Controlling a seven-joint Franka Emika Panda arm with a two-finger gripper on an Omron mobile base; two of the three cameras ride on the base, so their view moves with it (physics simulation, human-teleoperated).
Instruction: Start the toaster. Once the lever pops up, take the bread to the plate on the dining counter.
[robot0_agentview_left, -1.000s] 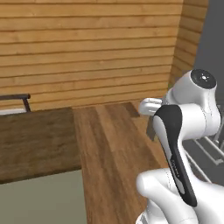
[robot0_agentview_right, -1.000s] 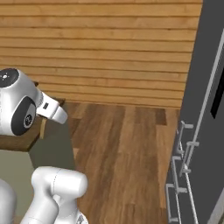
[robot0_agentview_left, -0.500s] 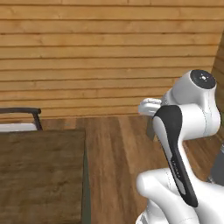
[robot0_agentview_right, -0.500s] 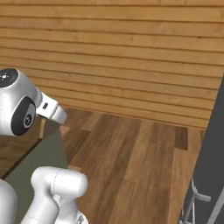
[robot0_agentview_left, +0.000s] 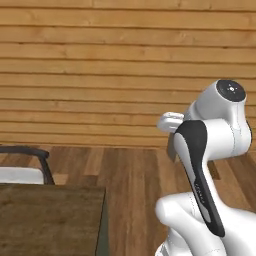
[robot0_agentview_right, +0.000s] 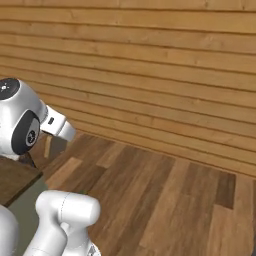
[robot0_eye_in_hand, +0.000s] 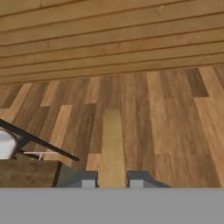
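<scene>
pincer (robot0_eye_in_hand: 113, 180) pinching the bread (robot0_eye_in_hand: 112, 148) edge-on — above plank floor, dining counter (robot0_agentview_left: 50, 220) corner nearby.

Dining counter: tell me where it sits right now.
The dining counter fills the lower left corner of the left base view, with a dark-framed stool just behind it; its corner also shows at the lower left of the hand view.

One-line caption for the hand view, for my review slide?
Gripper holding the bread edge-on over wood floor; dining counter corner and stool lower left.
</scene>
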